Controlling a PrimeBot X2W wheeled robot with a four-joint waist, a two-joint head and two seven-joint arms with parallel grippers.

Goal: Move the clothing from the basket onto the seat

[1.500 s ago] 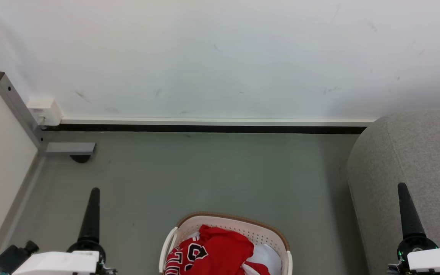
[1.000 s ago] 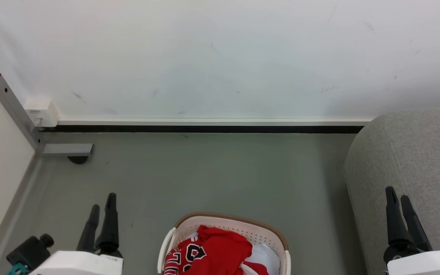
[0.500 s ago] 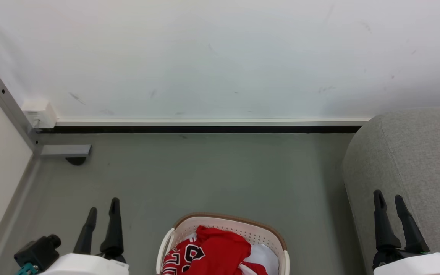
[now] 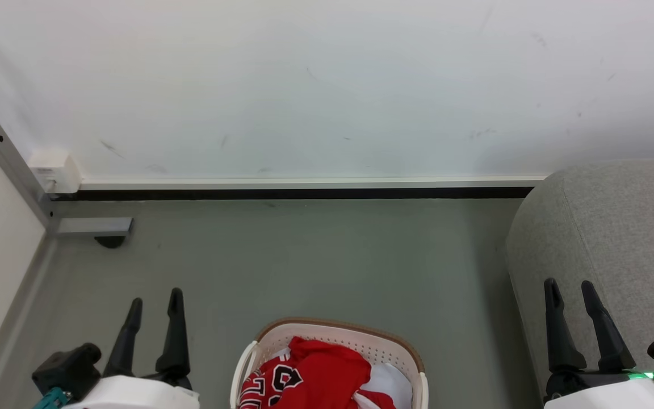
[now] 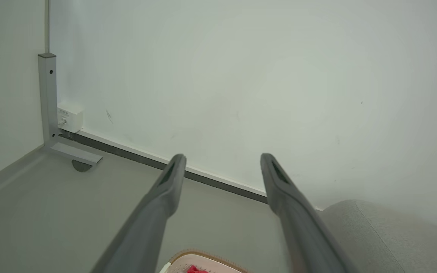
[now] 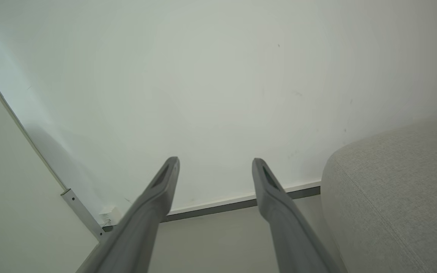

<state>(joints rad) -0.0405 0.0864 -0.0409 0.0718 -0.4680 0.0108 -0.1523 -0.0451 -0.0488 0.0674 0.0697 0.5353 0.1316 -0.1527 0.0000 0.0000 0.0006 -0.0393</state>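
Two grippers sit near, the left gripper (image 4: pixel 155 296) and the right gripper (image 4: pixel 568 284), both with jaws spread apart, holding nothing. Between them the red clothing (image 4: pixel 327 369) lies in the basket (image 4: pixel 338 325) on the floor (image 4: pixel 304 255). The grey seat (image 4: pixel 616 227) is by the right gripper. Farther back is the white wall (image 4: pixel 304 85).

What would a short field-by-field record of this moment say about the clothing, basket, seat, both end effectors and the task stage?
clothing: red, bunched inside the basket beside a white sheet
basket: on the floor, between the arms
seat: grey, right of the basket
left end effector: open, holding nothing
right end effector: open, holding nothing, in front of the seat
stage: clothing not yet grasped
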